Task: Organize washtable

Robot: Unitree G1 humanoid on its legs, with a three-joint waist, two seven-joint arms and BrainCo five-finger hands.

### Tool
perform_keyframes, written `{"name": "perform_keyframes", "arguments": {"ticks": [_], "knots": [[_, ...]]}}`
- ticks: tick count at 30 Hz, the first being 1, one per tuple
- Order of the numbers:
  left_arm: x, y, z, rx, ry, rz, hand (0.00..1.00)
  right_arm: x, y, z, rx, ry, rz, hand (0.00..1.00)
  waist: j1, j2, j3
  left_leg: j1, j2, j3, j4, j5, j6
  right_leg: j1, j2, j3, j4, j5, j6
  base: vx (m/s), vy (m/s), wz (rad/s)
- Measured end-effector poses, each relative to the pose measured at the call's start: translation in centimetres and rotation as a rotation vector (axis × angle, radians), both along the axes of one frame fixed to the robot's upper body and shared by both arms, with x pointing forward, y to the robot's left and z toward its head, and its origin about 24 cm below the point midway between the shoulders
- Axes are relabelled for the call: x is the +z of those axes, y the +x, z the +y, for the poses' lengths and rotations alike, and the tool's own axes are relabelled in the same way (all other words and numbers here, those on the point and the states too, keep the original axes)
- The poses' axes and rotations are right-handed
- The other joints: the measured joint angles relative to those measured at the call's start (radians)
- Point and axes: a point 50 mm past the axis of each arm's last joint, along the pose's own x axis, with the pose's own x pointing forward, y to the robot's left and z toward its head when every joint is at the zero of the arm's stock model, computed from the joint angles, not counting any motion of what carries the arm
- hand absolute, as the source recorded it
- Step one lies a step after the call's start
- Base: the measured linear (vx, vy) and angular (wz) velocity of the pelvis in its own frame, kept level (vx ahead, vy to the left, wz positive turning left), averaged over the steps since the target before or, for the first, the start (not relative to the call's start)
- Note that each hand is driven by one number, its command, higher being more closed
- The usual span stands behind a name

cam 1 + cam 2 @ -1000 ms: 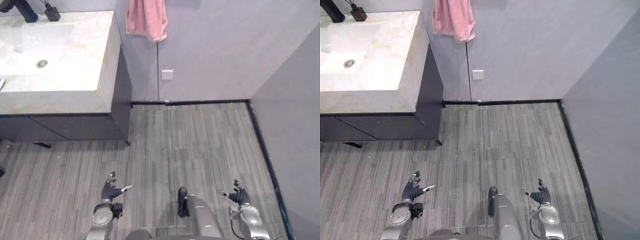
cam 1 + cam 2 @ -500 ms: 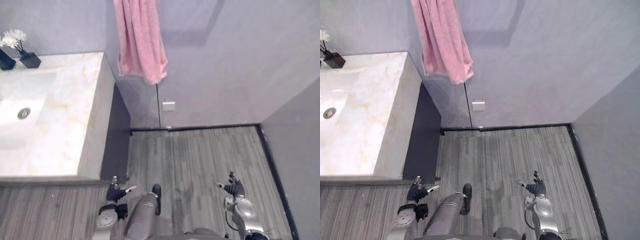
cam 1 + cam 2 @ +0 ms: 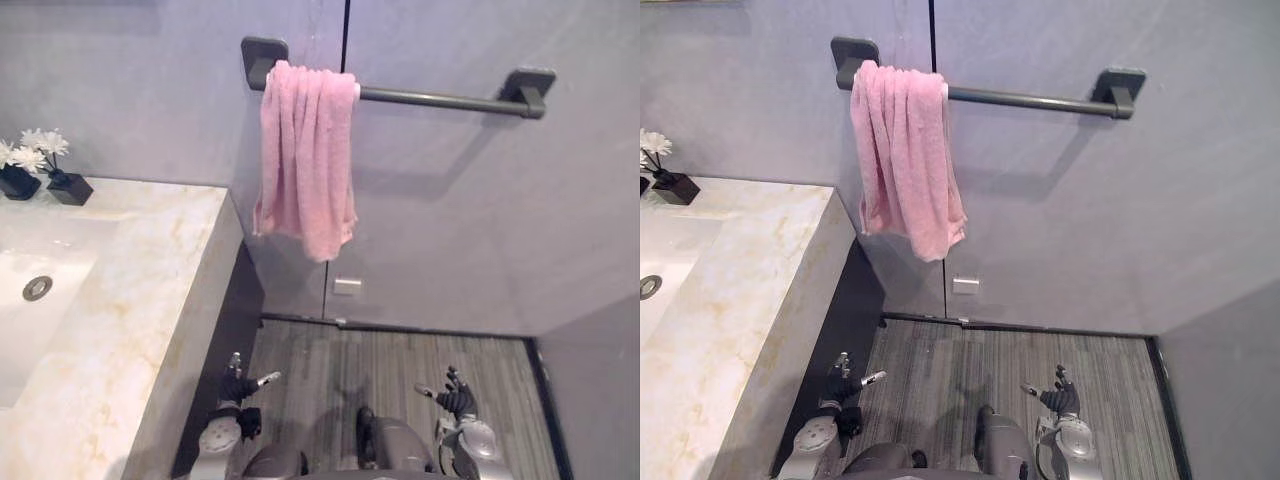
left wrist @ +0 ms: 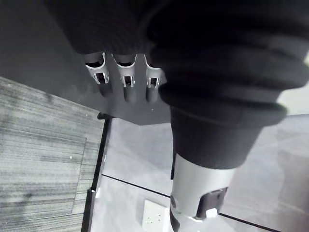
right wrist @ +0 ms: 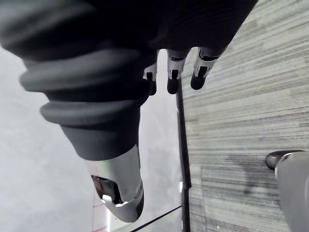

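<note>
The left robot hand [image 3: 237, 386], fingers loosely spread and empty, hung just beside the marble bench [image 3: 130, 300], which ran near to far on its left. The right robot hand [image 3: 455, 398], equally slack, was farther off. A pink towel [image 3: 305, 160] draped the far wall's bar [image 3: 440, 98].

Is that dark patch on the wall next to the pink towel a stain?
No, it's a shadow. In the left eye view the dark metal wall rail throws it onto the grey wall, to the pink cloth towel's right; the rail's end bracket throws one too. In the right eye view the pale marble washtable top looks brightly lit.
</note>
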Motion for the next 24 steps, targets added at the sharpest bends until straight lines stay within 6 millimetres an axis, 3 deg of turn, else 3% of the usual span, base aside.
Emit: {"name": "perform_keyframes", "arguments": {"ticks": [1, 2, 5, 7, 8, 9, 10, 13, 17, 19, 24], "knots": [[-0.2, -0.3, -0.4, 0.005, -0.014, 0.006, 0.00, 0.1, 0.2, 0.2, 0.013, 0.000, -0.007, 0.00, 0.010, 0.013, 0.001, -0.065, 0.048, 0.044, 0.144, 0.008, -0.027, 0.043, 0.024, -0.010, -0.033, 0.001, -0.014, 0.26, -0.208, 0.33], [-0.4, -0.8, -0.4, 0.009, -0.016, 0.020, 0.00, 0.1, 0.4, 0.7, 0.027, 0.007, -0.013, 0.00, 0.015, 0.012, -0.001, -0.089, 0.090, 0.077, 0.197, 0.005, -0.022, 0.080, 0.036, -0.015, -0.054, -0.003, -0.027, 0.21, -0.138, 0.00], [-0.6, -1.3, -0.5, 0.015, -0.024, 0.035, 0.00, 0.4, 1.0, 0.8, 0.021, 0.014, -0.039, 0.00, 0.018, 0.007, -0.009, -0.094, 0.128, 0.103, 0.070, 0.006, -0.024, 0.143, 0.030, -0.014, -0.097, -0.003, -0.028, 0.24, -0.081, -0.03], [-0.5, -1.1, -0.5, 0.018, -0.025, 0.030, 0.00, 0.4, 1.1, 0.4, 0.012, 0.007, -0.038, 0.00, 0.017, 0.009, -0.010, -0.094, 0.118, 0.095, -0.102, 0.020, -0.045, 0.160, 0.009, -0.013, -0.115, -0.002, -0.027, 0.18, 0.056, 0.04], [-0.4, -0.7, -0.5, 0.016, -0.025, 0.017, 0.00, 0.3, 1.0, 0.0, 0.001, 0.001, -0.029, 0.00, 0.017, 0.017, -0.015, -0.087, 0.112, 0.084, -0.227, 0.058, -0.073, 0.164, 0.000, -0.013, -0.123, -0.001, -0.017, 0.12, 0.100, 0.00], [-0.3, -0.5, -0.5, 0.016, -0.025, 0.013, 0.00, 0.3, 0.8, -0.6, -0.005, -0.013, -0.020, 0.00, 0.017, 0.030, -0.017, -0.073, 0.106, 0.072, -0.295, 0.161, -0.074, 0.168, 0.001, -0.010, -0.127, -0.005, -0.005, 0.18, 0.206, -0.08], [-0.3, -0.6, 0.1, 0.021, -0.007, 0.019, 0.00, -0.2, 0.4, -0.6, -0.015, -0.007, 0.009, 0.00, 0.027, 0.020, -0.014, -0.051, 0.090, 0.075, -0.312, 0.199, -0.064, 0.179, -0.015, 0.010, -0.129, -0.011, 0.016, 0.17, 0.216, -0.09], [0.3, -0.1, 0.9, 0.024, 0.026, -0.009, 0.00, -0.6, -0.5, -0.3, -0.021, 0.005, 0.032, 0.00, 0.030, 0.006, -0.017, -0.027, 0.047, 0.081, -0.343, 0.203, -0.053, 0.202, -0.057, 0.010, -0.161, -0.009, 0.043, 0.10, 0.165, 0.04], [1.2, 0.0, 0.1, 0.010, 0.008, -0.062, 0.00, -0.6, -0.6, -0.3, -0.020, 0.003, 0.034, 0.00, 0.022, 0.001, -0.022, 0.016, 0.009, 0.090, -0.417, 0.230, -0.021, 0.212, -0.084, 0.017, -0.182, -0.008, 0.065, 0.01, 0.085, 0.01], [3.0, 0.9, 0.1, 0.007, 0.011, -0.160, 0.00, -0.6, -0.7, -0.2, -0.018, 0.004, 0.034, 0.00, 0.006, -0.009, -0.029, 0.032, -0.003, 0.084, -0.468, 0.256, -0.017, 0.211, -0.098, 0.015, -0.199, -0.004, 0.071, 0.00, 0.032, 0.06], [6.4, 2.6, 0.0, -0.006, 0.041, -0.334, 0.00, -1.0, -1.7, -0.4, -0.025, 0.001, 0.058, 0.00, -0.001, -0.010, -0.037, 0.056, -0.006, 0.079, -0.519, 0.277, -0.019, 0.223, -0.093, 0.013, -0.224, 0.002, 0.075, 0.00, -0.004, 0.01]]}}
